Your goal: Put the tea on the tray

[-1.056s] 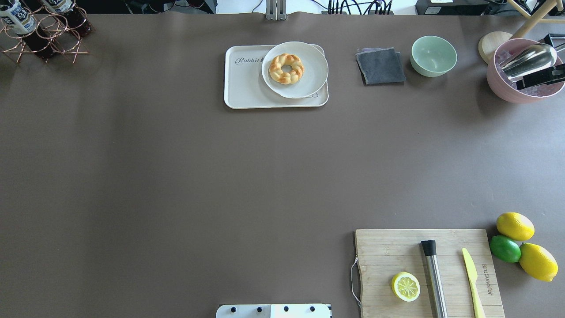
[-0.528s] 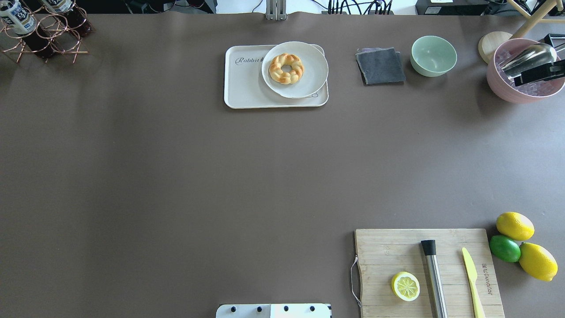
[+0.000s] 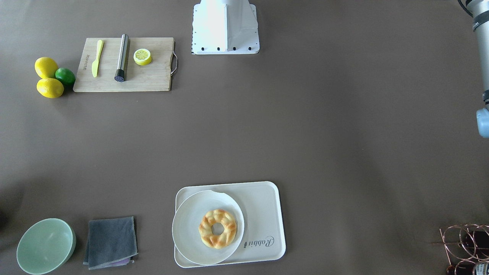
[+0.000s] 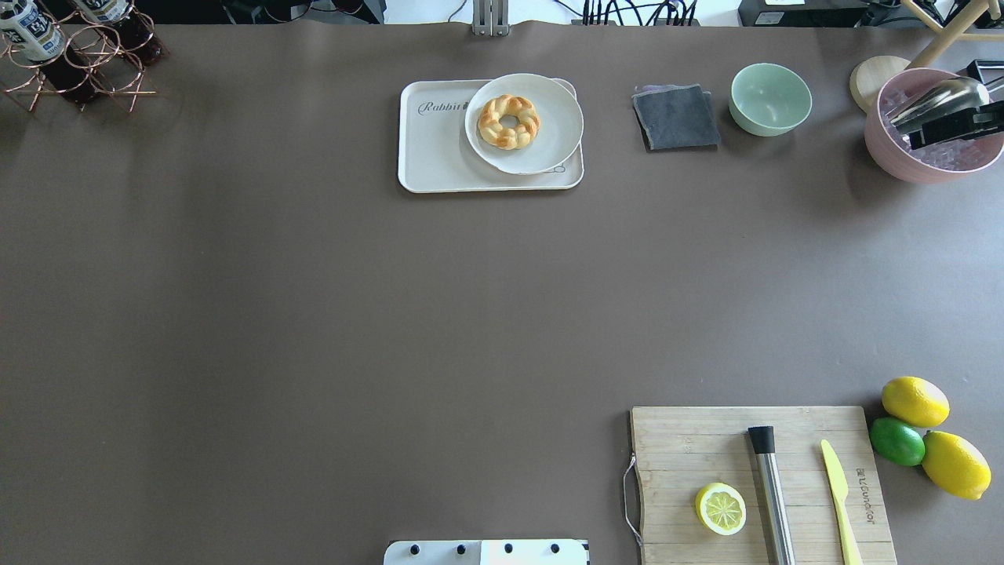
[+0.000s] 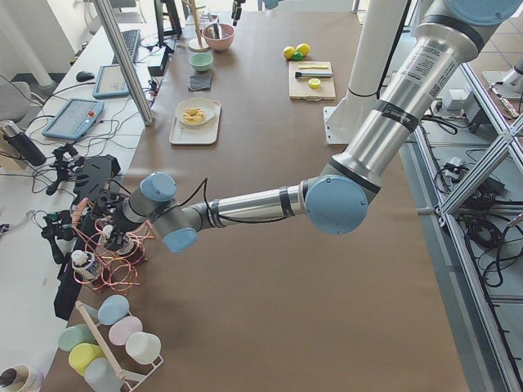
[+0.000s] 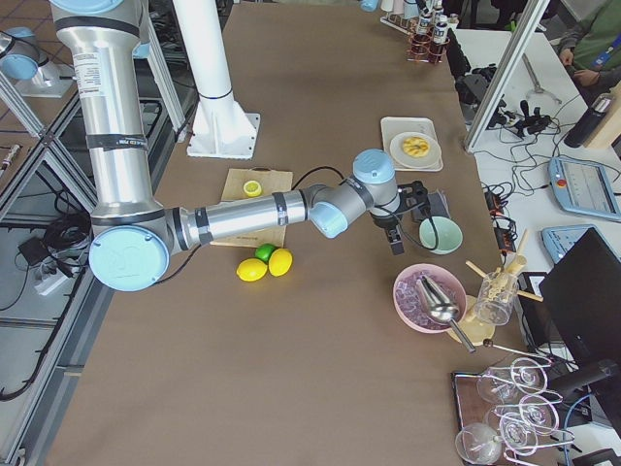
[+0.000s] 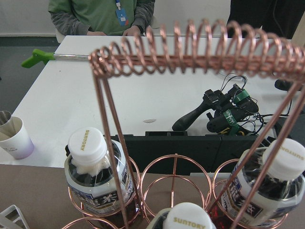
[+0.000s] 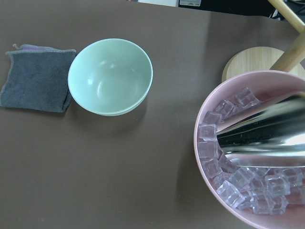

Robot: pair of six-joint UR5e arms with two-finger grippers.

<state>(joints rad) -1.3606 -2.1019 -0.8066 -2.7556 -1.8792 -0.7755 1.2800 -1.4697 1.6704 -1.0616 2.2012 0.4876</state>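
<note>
The tea bottles (image 7: 95, 169) stand capped in a copper wire rack (image 4: 78, 67), well apart from the tray (image 4: 435, 149), off the end that carries the "Rabbit" script. The tray carries only a round plate (image 4: 549, 149) with a braided ring pastry (image 4: 509, 122). The left gripper (image 5: 113, 239) is at the rack on that same side of the tray, and the right gripper (image 6: 395, 238) is well apart from the tray's opposite end, near a pink bowl (image 4: 886, 153) of ice; jaw state cannot be determined for the left unit, and the right jaws are fully open.
</note>
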